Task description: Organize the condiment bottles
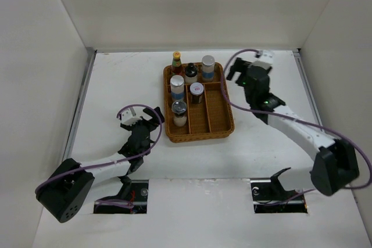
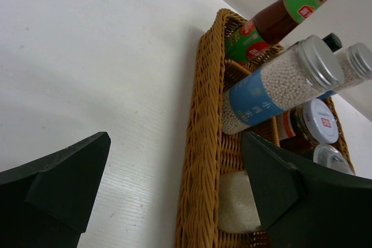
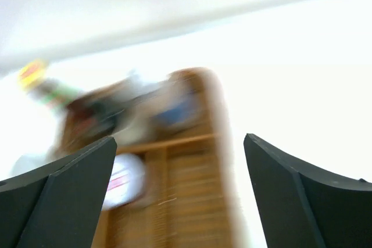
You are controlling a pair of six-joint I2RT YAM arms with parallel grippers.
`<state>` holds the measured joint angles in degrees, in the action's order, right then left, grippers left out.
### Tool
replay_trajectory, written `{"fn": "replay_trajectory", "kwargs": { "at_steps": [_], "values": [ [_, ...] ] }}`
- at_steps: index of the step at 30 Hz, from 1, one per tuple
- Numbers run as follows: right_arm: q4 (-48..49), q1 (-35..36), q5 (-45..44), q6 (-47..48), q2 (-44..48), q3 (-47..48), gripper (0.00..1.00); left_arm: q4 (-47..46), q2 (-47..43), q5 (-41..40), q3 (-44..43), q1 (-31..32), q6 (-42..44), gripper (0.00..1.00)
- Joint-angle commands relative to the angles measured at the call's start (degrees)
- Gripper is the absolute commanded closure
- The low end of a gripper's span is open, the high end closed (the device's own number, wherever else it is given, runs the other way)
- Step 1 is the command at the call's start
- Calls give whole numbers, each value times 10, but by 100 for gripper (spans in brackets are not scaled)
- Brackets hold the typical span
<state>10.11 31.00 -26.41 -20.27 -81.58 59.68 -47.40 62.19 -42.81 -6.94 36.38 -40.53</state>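
Six condiment bottles stand in the left and back parts of a brown wicker tray (image 1: 218,117). At the back are the dark red yellow-capped sauce bottle (image 1: 176,62), a dark bottle (image 1: 190,73) and a white blue-labelled cylinder (image 1: 207,67). In front of them are a second cylinder (image 1: 177,87), a pink-labelled jar (image 1: 197,92) and a grey-lidded jar (image 1: 179,112). My left gripper (image 1: 153,114) is open and empty just left of the tray. The left wrist view shows the tray's rim (image 2: 200,143), the sauce bottle (image 2: 279,18) and a cylinder (image 2: 279,82). My right gripper (image 1: 234,72) is open and empty at the tray's back right corner.
The right wrist view is blurred; it shows the tray's front right compartments (image 3: 195,196) without bottles and a white-lidded jar (image 3: 125,181). White walls close in the table on the left, back and right. Cables loop over both arms.
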Motion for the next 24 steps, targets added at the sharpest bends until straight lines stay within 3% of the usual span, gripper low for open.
{"fn": "replay_trajectory", "kwargs": {
  "at_steps": [1, 6, 18, 21, 24],
  "values": [
    [-42, -77, -140, -23, 74, -86, 0, -25, -14, 2, -8, 6, -6, 0],
    [-106, -169, -171, -42, 124, -166, 0, -25, -13, 4, -9, 12, -6, 0],
    [-46, -243, -47, -66, -5, -168, 0, -25, -9, 5, -10, 17, -7, 0],
    [-12, -257, -32, -68, -27, -170, 16, -25, -8, 4, -10, 15, -7, 0],
    [3, -256, -33, -71, -19, -167, 41, -25, -11, 5, -9, 15, -7, 0]
  ]
}}
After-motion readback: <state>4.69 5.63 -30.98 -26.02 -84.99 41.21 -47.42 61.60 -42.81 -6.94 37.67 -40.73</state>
